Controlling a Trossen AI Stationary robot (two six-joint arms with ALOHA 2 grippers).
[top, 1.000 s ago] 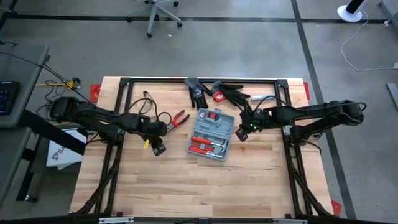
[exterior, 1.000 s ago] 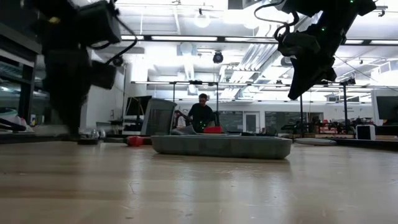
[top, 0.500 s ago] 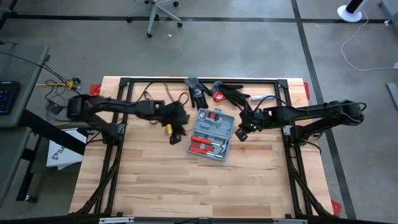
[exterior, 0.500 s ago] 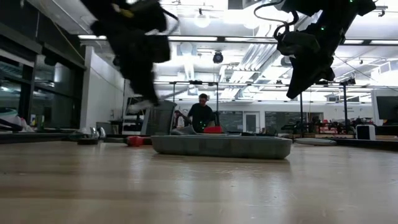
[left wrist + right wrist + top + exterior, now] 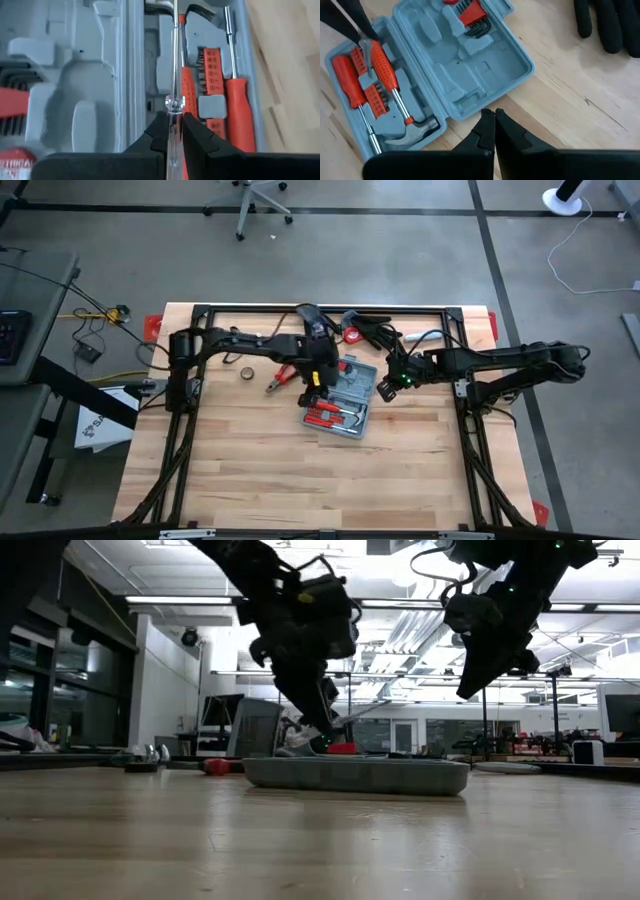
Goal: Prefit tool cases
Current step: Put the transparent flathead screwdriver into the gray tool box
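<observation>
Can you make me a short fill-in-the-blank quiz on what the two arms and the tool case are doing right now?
1. The left gripper is shut on a clear-handled ____.
2. The tool case lies ____ on the table.
3. The right gripper hangs beside the case with its fingers ____.
4. Behind the case lie black ____.

Missing words: screwdriver; open; shut; gloves
</observation>
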